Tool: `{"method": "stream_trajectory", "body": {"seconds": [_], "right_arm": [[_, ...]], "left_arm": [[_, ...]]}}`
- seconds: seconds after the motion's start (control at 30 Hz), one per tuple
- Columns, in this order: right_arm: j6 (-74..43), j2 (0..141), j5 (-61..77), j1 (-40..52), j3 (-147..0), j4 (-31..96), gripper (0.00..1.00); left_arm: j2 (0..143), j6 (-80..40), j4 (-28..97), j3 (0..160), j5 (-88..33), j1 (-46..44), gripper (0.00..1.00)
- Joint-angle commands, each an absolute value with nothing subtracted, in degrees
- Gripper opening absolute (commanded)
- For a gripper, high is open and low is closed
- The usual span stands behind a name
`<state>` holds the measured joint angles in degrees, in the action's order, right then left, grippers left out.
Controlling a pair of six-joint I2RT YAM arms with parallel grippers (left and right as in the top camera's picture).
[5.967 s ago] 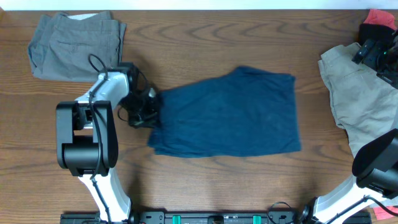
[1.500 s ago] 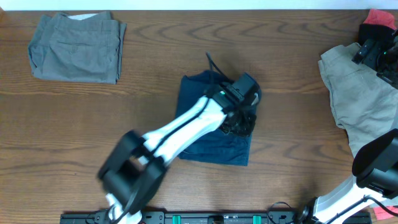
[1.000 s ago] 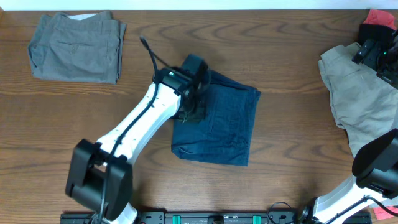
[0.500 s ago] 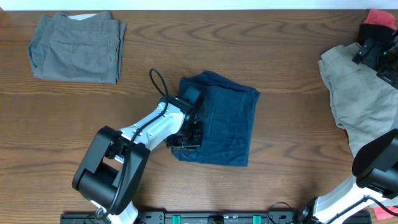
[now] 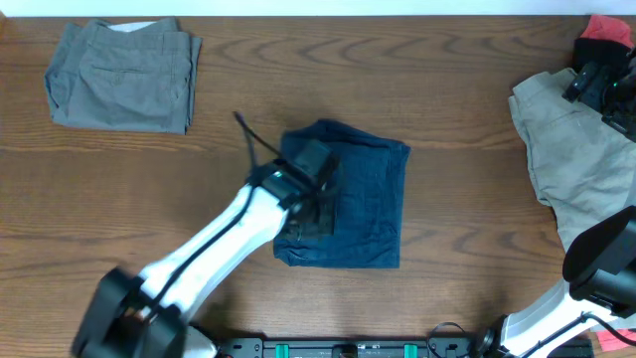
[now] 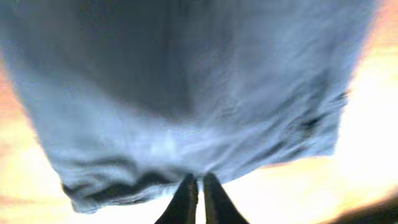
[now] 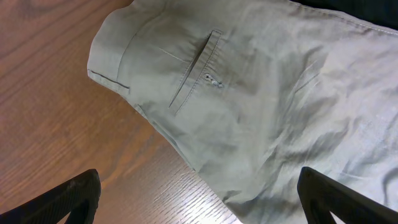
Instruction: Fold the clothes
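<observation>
**A:** Start with the big things. What is on your table [image 5: 477,189]?

**B:** At your right edge the beige-khaki shorts [image 5: 571,159] lie spread out and rumpled, the largest garment there. Your right wrist camera looks straight down on them, with one back pocket [image 7: 196,68] and its button facing up.

**A:** And the other pairs?

**B:** The grey-green shorts [image 5: 121,75] sit folded at the far left corner, well apart from everything else. The dark navy-blue shorts [image 5: 368,204] lie in the middle of the table as a compact, roughly square bundle (the edges are not quite even, and the near hem is wrinkled).

**A:** Where are your arms?

**B:** Your left arm [image 5: 214,249] reaches in diagonally from the near left. The left gripper [image 6: 196,196] is over the left part of the navy bundle. In the wrist view its two fingers are drawn almost together, with only a thin slit between them, and their tips meet the cloth's edge. That view is blurred, so you cannot tell whether any fabric is pinched.

**A:** The right one?

**B:** The right gripper [image 7: 211,199] hangs above the khaki pair with its fingers spread wide, one tip at each lower corner of its view, holding nothing.

**A:** Anything smaller?

**B:** A coral-red garment [image 5: 608,30] shows in the far right corner, just behind the khaki pair.
</observation>
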<state>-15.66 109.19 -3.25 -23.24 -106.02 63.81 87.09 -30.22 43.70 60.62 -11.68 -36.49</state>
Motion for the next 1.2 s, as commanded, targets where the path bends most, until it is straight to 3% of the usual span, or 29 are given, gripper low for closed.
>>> {"method": "stream_trajectory", "body": {"seconds": [0.0,0.2,0.3,0.77,1.03,1.17], "right_arm": [[-14.96,109.08,-3.42,-23.62,-106.24,63.88,0.99],[-14.96,109.08,-3.40,-23.62,-106.24,63.88,0.99],[-14.96,109.08,-3.42,-23.62,-106.24,63.88,0.99],[-14.96,109.08,-3.42,-23.62,-106.24,63.88,0.99],[-14.96,109.08,-3.40,-23.62,-106.24,63.88,0.99],[-14.96,109.08,-3.42,-23.62,-106.24,63.88,0.99]], "left_arm": [[83.07,-30.72,41.12,62.17,1.04,-35.86,0.15],[85.10,-24.16,31.81,62.11,5.78,-34.09,0.17],[88.58,-21.69,27.42,62.11,5.87,-32.77,0.27],[106.96,-21.43,12.23,62.11,5.85,-25.17,0.28],[103.88,-19.44,13.89,62.24,5.85,-24.38,0.29],[95.15,-19.46,16.29,62.28,5.85,-24.38,0.36]]}}
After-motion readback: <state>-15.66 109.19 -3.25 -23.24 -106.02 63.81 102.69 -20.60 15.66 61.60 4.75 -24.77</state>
